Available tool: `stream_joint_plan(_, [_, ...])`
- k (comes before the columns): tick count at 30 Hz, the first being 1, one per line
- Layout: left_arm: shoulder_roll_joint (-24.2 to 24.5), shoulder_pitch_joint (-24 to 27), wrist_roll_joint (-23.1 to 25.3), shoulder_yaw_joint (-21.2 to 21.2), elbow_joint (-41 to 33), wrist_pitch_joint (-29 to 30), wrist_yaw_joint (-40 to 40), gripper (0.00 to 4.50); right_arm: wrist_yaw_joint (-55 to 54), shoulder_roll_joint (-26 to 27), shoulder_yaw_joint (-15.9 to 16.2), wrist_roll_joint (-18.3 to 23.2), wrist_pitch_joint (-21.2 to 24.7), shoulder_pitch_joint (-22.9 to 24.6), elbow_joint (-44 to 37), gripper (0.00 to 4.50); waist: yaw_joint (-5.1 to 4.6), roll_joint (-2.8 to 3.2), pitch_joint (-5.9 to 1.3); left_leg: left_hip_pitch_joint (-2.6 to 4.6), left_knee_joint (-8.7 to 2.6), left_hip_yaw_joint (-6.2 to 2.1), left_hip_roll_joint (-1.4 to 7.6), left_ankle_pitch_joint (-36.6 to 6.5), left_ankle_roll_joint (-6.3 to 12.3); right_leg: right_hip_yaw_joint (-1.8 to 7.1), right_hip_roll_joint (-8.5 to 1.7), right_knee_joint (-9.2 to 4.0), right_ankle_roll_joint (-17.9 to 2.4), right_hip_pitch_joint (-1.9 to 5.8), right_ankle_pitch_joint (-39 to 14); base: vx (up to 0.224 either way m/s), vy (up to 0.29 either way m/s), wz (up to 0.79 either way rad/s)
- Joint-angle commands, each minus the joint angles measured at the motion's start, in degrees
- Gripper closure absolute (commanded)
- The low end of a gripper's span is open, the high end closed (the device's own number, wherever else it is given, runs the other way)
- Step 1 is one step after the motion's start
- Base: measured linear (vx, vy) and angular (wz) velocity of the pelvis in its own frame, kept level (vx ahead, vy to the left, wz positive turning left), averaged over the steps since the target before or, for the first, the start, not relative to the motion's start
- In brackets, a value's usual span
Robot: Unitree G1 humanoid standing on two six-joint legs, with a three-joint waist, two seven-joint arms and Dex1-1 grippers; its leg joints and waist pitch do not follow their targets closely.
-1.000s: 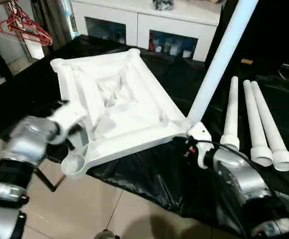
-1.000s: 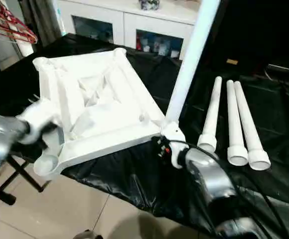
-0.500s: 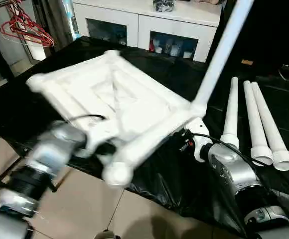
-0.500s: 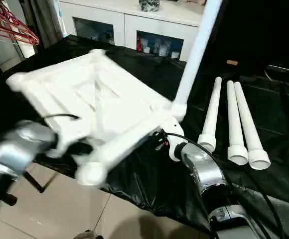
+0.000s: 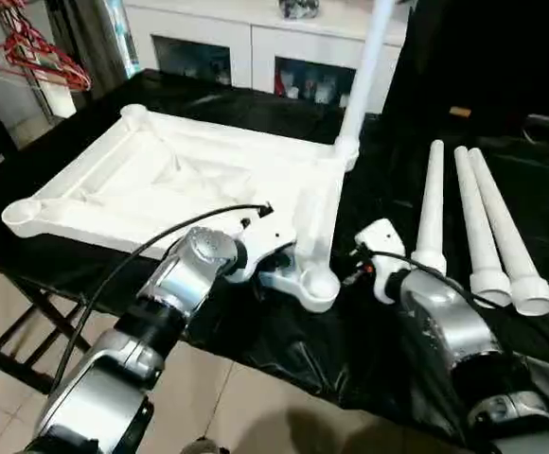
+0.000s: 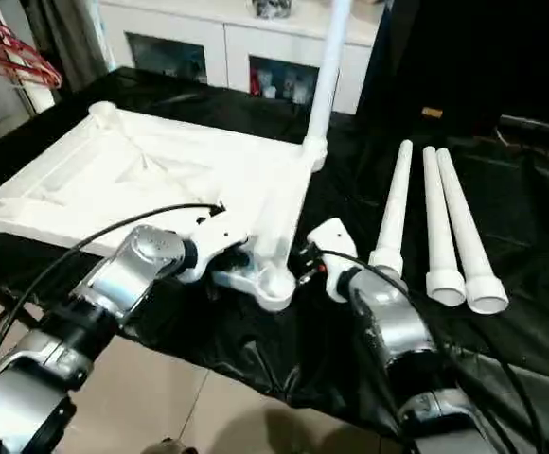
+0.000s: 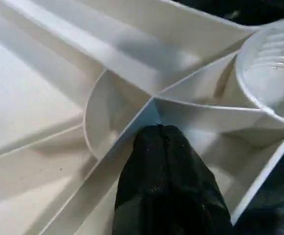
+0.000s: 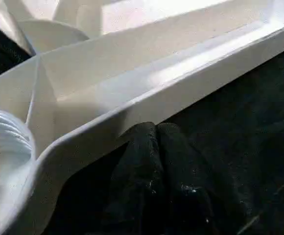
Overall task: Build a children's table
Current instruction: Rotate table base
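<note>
All-white plastic top and tube legs lie on glossy black sheeting; red hangers behind.

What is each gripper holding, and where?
Left gripper: nothing, fingers shut between the table top's underside ribs beside the near corner socket. Right gripper: nothing, fingers shut against rim.

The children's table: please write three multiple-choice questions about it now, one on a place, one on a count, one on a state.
1. Where do the loose legs lie?
A. on the floor
B. on the black cover, on the robot's right of the table top
C. inside the cabinet

2. How many legs lie loose?
A. one
B. three
C. five

3. The fitted leg is
A. lying flat
B. broken
C. standing up in a far corner socket

Answers: 1 B, they lie side by side right of the top; 2 B, three tubes show; 3 C, it rises from the corner.
</note>
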Motion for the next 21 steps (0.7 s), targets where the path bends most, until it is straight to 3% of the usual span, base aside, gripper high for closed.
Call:
stream_joint_plan(1, [-0.04,0.08,-0.22,1.94,-0.65,-1.4,0.89,4.5,-2.06,-1.27,-2.94,1.28,1.55,1.14,-5.01,4.42,0.2,0.19,-4.14,0.38,-3.55,-1.48,3.46,-7.12,3.76,3.75,-5.91,-3.88,-12.35,3.39,-3.47,0.0,0.0,0.0])
stream_joint_plan(4, [0.36,1.0,-1.73,3.01,-2.24,-3.36,0.89,4.5,-4.04,-1.63,-4.47,1.64,3.16,1.98,-8.25,4.42,0.42,-0.08,-4.03,0.54,-3.64,-1.46,3.48,-7.31,3.9,3.7,-5.97,-4.02,-12.03,3.34,-5.76,0.0,0.0,0.0])
stream_joint_plan(5, [0.73,2.45,-3.27,4.23,-5.2,-4.55,0.76,4.5,-6.12,-1.72,-5.82,1.67,5.24,2.54,-10.57,4.42,0.32,-0.77,-3.99,0.53,-3.7,-1.35,3.55,-7.28,3.86,3.74,-5.96,-4.1,-11.76,3.33,-6.55,0.0,0.0,0.0])
stream_joint_plan(6, [0.79,3.12,-4.0,4.98,-6.67,-4.46,0.94,4.5,-7.09,-1.76,-6.34,1.58,6.42,2.77,-11.58,4.42,0.42,-0.31,-3.9,0.5,-3.82,-1.44,3.7,-7.54,3.45,3.77,-6.15,-4.06,-11.63,3.28,-8.17,0.0,0.0,0.0])
stream_joint_plan(9, [-0.94,8.35,-9.52,13.66,-16.77,-0.85,7.07,4.5,-9.93,-2.29,-8.79,2.02,13.36,4.36,-18.34,4.42,0.25,-0.25,-3.8,0.61,-3.87,-1.34,3.77,-8.28,3.01,3.74,-5.94,-4.14,-11.56,3.04,-9.45,0.0,0.0,0.0])
stream_joint_plan(11, [-1.34,10.0,-10.55,16.07,-19.0,-1.35,9.29,4.3,-10.13,-2.15,-10.15,3.45,14.87,4.53,-19.96,4.48,0.19,-0.64,-3.64,0.53,-3.81,-1.2,3.56,-8.73,3.32,3.72,-5.96,-4.52,-11.09,3.0,-11.06,0.0,0.0,0.0])
stream_joint_plan(12, [-1.81,10.67,-11.31,17.31,-19.63,-0.82,10.01,4.09,-10.51,-1.93,-10.99,4.36,15.55,4.68,-20.75,4.16,0.09,-0.91,-3.64,0.5,-3.8,-1.12,3.36,-8.87,3.44,3.67,-5.8,-4.68,-10.16,2.93,-12.76,0.0,0.0,0.0])
stream_joint_plan(14, [-2.94,11.77,-11.77,20.16,-20.58,-0.27,13.75,4.06,-13.37,-1.76,-12.57,4.11,17.24,3.88,-20.91,4.08,0.12,-0.68,-3.46,0.73,-3.83,-1.13,3.27,-9.35,2.95,3.63,-5.61,-5.01,-8.63,2.55,-15.76,0.0,0.0,0.0])
stream_joint_plan(17, [-3.49,13.52,-12.34,20.31,-23.78,1.73,14.17,3.73,-17.5,-1.46,-14.66,3.42,19.83,2.07,-19.57,3.86,0.08,-0.76,-3.44,0.61,-3.95,-1.18,3.22,-9.33,2.52,3.65,-5.5,-5.18,-7.33,2.46,-16.88,0.0,0.0,0.0])
stream_joint_plan(21, [-3.12,14.88,-13.12,17.65,-27.77,2.05,11.68,3.28,-23.91,-1.98,-17.55,2.11,24.42,-2.23,-14.16,3.43,0.03,-0.61,-3.65,0.69,-3.95,-1.21,3.12,-7.66,1.84,3.69,-5.29,-4.68,-7.66,2.36,-14.16,0.0,0.0,0.0])
